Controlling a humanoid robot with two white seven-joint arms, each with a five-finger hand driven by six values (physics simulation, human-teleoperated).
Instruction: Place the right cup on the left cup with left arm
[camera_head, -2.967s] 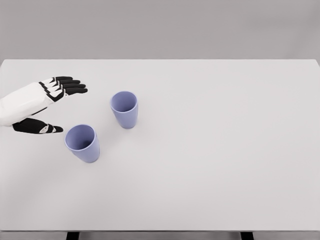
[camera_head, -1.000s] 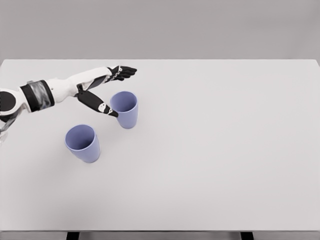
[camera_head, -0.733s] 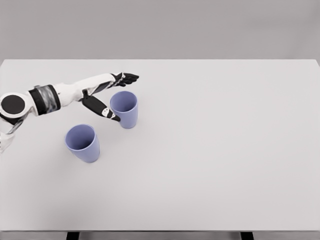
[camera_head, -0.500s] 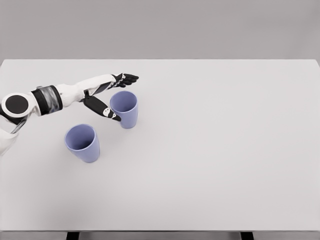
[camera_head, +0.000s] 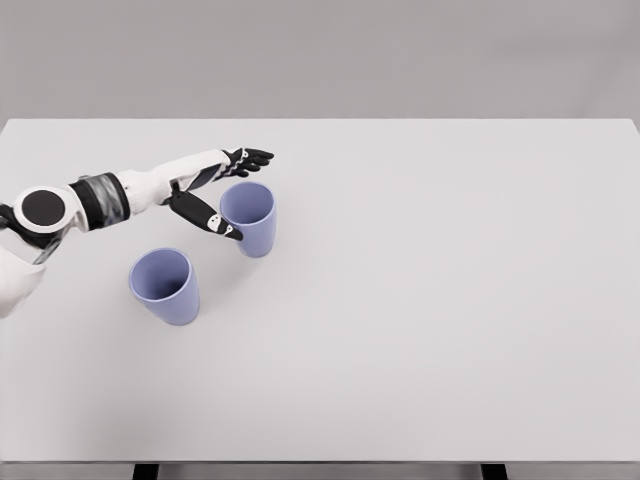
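Note:
Two lavender cups stand upright on the white table (camera_head: 420, 300). The right cup (camera_head: 252, 220) is farther back; the left cup (camera_head: 166, 286) is nearer and to its left. My left hand (camera_head: 238, 195) reaches in from the left edge and brackets the right cup: the four fingers (camera_head: 250, 157) stretch out behind its rim, the thumb (camera_head: 208, 217) lies against its left front wall. The hand is open and has not closed on the cup. The right arm does not show.
The table's far edge runs just behind the hand, with a grey wall beyond it.
Since three seconds ago the left arm has stretched from the left edge to the right cup. Over the last second it has barely moved; both cups stand where they were.

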